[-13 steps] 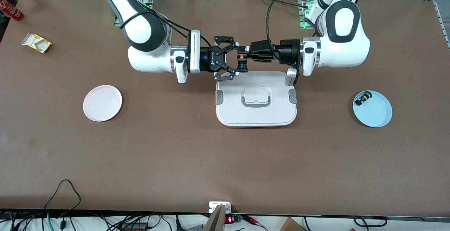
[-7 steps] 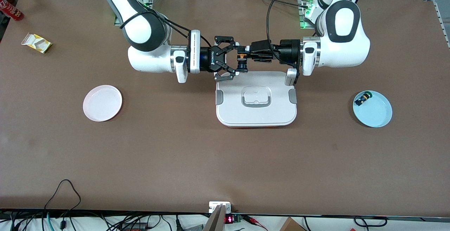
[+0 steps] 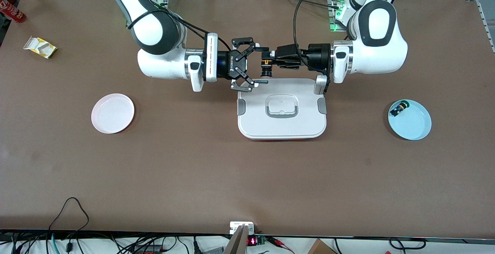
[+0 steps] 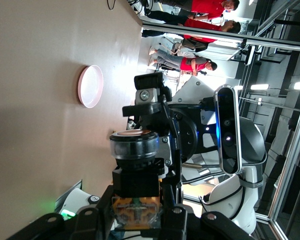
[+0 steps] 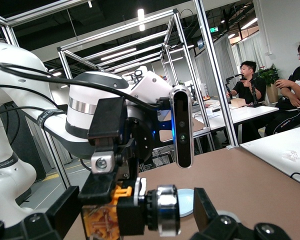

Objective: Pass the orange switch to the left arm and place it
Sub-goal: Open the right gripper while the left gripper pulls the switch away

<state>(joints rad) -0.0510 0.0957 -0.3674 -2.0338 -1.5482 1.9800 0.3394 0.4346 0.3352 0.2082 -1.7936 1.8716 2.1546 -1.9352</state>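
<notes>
Backing off with fingers spread, right gripper leaves orange switch clamped in left gripper above box.

Two arms, two plates, two switches, one box.

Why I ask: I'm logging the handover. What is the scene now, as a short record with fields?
left gripper: shut on the small black push-button orange switch
right gripper: open, one finger on each side of the switch, not clamping
switch position: in the air over the large white lidded plastic box
pale blue round plate: toward the left arm's end, holds another small black switch
pink round plate: toward the right arm's end
</notes>
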